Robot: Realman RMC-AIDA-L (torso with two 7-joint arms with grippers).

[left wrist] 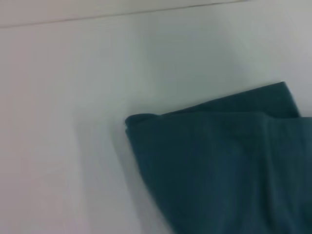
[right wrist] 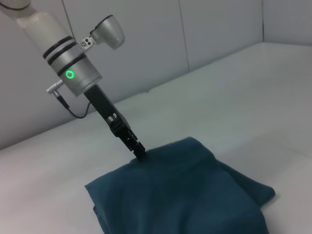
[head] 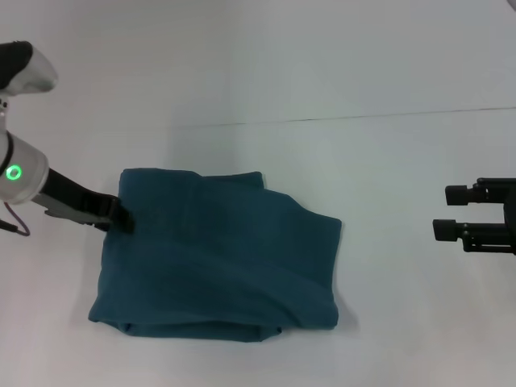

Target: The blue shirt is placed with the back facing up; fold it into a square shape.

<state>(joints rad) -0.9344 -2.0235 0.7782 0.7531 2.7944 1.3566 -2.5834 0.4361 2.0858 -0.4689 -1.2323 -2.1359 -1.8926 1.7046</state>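
On my white table: blue shirt, folded, roughly square. My left gripper touches its left edge; finger spread unreadable. My right gripper hangs well apart, fingers parted, empty.

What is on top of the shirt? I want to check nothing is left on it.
Only the left gripper tip meets the shirt at its left edge. The right gripper is off to the side. Anything under the folds is hidden.

We count one blue shirt, folded, at the centre of the one white table. We count two black grippers: the left gripper at the shirt's ten o'clock edge, and the right gripper at three o'clock, well apart.
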